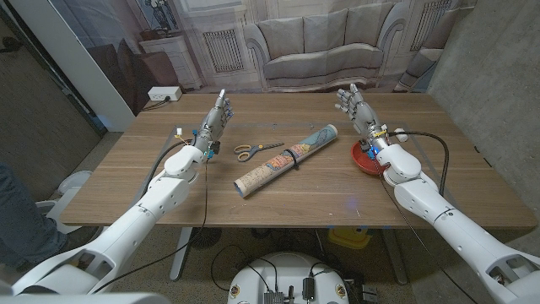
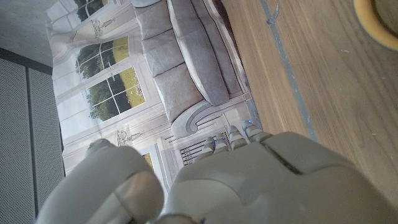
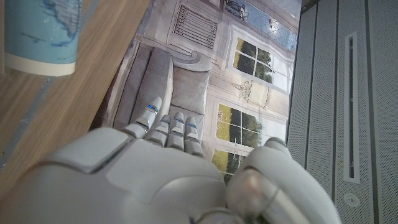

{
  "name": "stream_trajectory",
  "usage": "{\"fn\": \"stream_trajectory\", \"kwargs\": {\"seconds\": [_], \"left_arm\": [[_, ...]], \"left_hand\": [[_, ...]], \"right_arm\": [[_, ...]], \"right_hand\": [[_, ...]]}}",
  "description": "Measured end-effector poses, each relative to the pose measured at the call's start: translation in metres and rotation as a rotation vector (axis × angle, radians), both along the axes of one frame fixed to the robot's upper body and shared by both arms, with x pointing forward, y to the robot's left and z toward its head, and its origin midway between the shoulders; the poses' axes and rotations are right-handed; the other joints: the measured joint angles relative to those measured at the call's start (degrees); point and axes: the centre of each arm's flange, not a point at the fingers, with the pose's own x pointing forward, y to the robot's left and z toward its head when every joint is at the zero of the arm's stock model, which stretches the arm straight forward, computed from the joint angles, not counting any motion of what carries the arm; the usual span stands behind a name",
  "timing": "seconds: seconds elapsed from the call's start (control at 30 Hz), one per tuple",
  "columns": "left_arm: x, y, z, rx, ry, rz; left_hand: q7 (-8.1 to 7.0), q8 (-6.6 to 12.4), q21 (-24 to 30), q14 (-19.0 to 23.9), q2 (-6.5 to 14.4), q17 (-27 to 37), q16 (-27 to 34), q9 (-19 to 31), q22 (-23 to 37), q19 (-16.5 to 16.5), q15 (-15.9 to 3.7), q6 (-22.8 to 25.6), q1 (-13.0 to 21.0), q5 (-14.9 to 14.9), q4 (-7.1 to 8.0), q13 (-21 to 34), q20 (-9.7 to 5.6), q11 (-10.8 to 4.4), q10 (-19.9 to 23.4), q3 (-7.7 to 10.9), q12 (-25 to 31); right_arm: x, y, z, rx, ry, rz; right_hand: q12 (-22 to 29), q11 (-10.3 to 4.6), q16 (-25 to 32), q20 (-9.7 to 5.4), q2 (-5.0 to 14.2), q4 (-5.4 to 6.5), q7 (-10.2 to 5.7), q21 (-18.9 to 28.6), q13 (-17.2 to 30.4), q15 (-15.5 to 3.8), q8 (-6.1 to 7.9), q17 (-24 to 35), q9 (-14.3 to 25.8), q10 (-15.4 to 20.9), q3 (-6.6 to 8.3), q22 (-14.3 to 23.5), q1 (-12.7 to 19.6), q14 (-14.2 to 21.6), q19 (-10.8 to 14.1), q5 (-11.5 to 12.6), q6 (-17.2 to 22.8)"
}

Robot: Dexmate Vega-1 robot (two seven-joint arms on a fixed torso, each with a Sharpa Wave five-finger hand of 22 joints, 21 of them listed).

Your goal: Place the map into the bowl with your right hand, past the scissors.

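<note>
The map (image 1: 287, 159), a rolled tube held by a dark band, lies untouched on the table (image 1: 152, 198) at a slant, just inward of the right hand (image 1: 355, 108) and a little nearer the robot than its fingertips. One end of the roll points toward that hand; the other end points back toward the robot's middle. The right wrist view catches the near end of the roll beside the hand's back.

The right hand stands raised above the table with its fingers spread and pointing forward, holding nothing. The red bowl (image 1: 364, 160) sits close behind it, by the wrist, partly hidden by the forearm. The scissors (image 1: 253, 149), with yellow handles, lie on the far side of the map from the right hand, just beside the roll, between it and the left hand (image 1: 216, 116). That hand is likewise held level, fingers apart and empty.

By the look of it the task has not begun: this is the reach step. The next move seems to call for lowering the right hand inward onto the roll, closing around it near the band, then lifting and swinging it back to the bowl. The roll is far longer than the bowl is wide, so it will probably rest across the rim.
</note>
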Motion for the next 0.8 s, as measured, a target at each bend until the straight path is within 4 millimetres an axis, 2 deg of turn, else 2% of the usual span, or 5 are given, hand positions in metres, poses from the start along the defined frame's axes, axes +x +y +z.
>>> {"fn": "stream_trajectory", "kwargs": {"seconds": [0.57,0.63,0.8], "left_arm": [[-0.006,0.002,-0.002,-0.018,-0.003,0.008],[-0.007,0.004,-0.003,-0.018,-0.002,0.009],[-0.009,0.007,-0.005,-0.021,-0.001,0.012]], "left_hand": [[0.22,0.44,0.0,1.6,0.2,0.0,0.5,0.0,0.0,0.5,0.11,1.6,0.2,0.0,-0.24,0.0,0.10,0.15,1.5,-0.24,0.1],[0.09,0.45,0.0,2.1,0.3,0.0,0.4,0.0,0.0,0.8,0.10,2.1,0.3,0.0,-0.24,0.0,-0.20,0.51,2.0,-0.24,0.4],[0.10,0.45,0.0,2.3,0.3,0.0,0.4,0.0,0.0,1.0,0.29,2.5,0.3,0.0,-0.24,0.0,0.00,0.20,2.3,-0.24,0.4]], "right_arm": [[-0.008,0.014,0.004,-0.052,-0.049,0.040],[-0.010,0.016,0.005,-0.059,-0.055,0.045],[-0.013,0.020,0.005,-0.075,-0.067,0.052]], "right_hand": [[0.0,-0.31,0.0,0.03,0.04,-0.38,0.00,-0.4,0.0,-0.09,0.00,0.0,0.0,0.3,0.07,0.0,0.7,0.1,0.0,0.2,0.0],[0.0,-0.31,0.0,0.03,0.04,-0.39,0.00,-0.5,0.0,-0.09,0.00,0.0,0.0,0.3,0.07,0.0,0.7,0.1,0.0,0.2,0.0],[0.0,-0.31,0.0,0.03,0.03,-0.54,-0.24,-0.9,0.0,-0.09,0.00,0.0,0.0,0.3,-0.08,0.0,0.7,0.1,0.0,0.2,0.2]]}}
